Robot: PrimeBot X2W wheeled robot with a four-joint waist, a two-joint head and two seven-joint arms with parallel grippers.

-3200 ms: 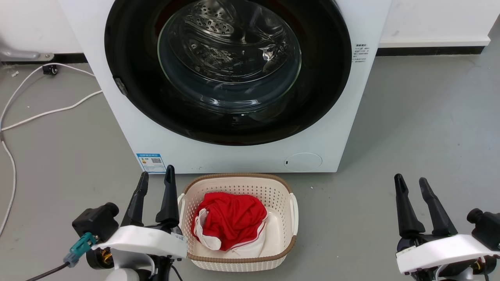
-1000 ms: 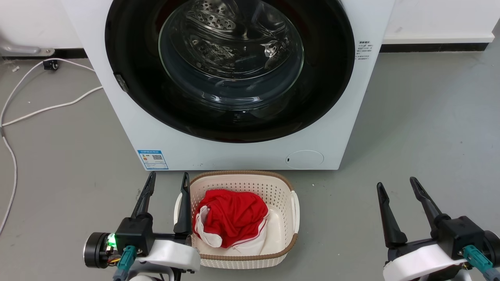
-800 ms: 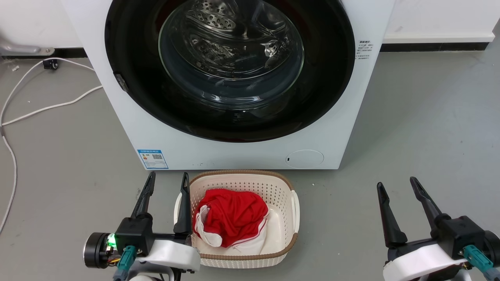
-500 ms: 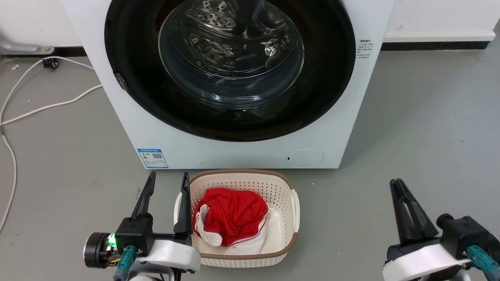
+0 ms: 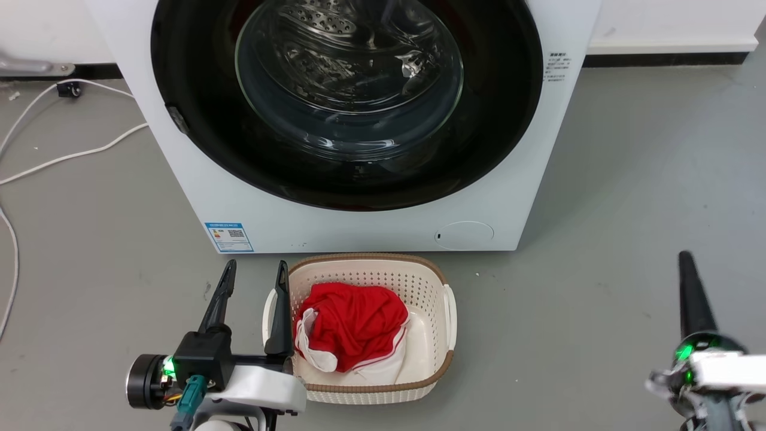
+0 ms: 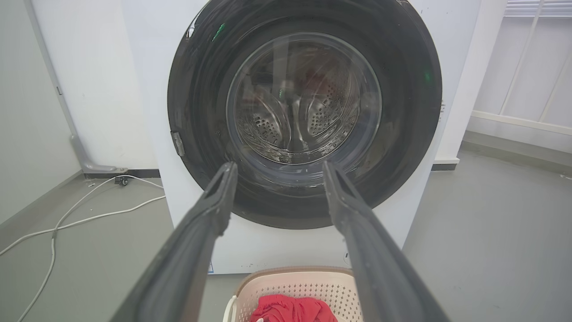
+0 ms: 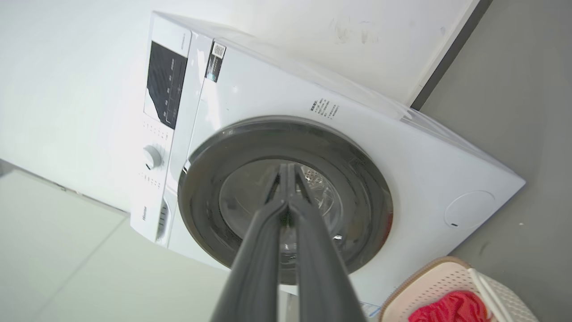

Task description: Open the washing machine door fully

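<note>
Nothing held in the left gripper (image 5: 256, 268): long dark fingers spread wide, high above the grey floor (image 5: 604, 251). Well below its right finger, a cream basket (image 5: 365, 258) with red cloth (image 5: 353, 323) inside; no contact. Straight ahead and well apart, the washing machine door (image 5: 197, 126), shut flush against the white machine (image 5: 359, 230). Nothing held in the right gripper (image 7: 286, 171) either: fingers pressed together, tips aimed toward that door, well apart from it.

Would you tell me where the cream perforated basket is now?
The cream perforated basket sits lower centre in the head view, before the white washing machine, lower than the left gripper.
</note>
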